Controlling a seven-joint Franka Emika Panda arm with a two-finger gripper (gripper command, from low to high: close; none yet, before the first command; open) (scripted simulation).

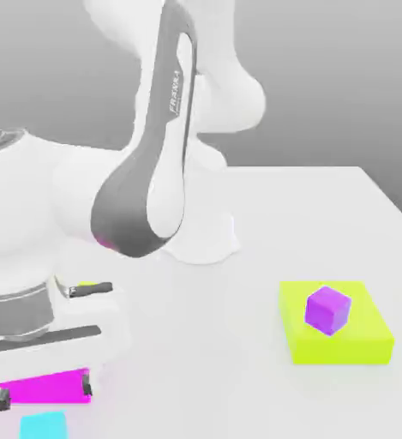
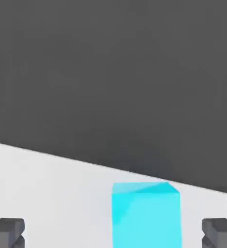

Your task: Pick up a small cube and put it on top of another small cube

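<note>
Since I've got the end effector [image 2: 113, 232] spread wide w/ fingertips either side of the cyan cube [image 2: 145, 213] on the table [image 2: 47, 193], imo it's lined up to grab.

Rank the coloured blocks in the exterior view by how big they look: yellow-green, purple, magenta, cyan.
1. Yellow-green slab, clearly largest.
2. Magenta block, partly hidden behind the fingers.
3. Purple cube and cyan cube: unsure, since the picture's edge cuts off the cyan one.

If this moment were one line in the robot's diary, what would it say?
phase: approach | gripper: open, straddling cyan cube, no contact seen | purple cube: on yellow-green block | stack: not yet done
</note>
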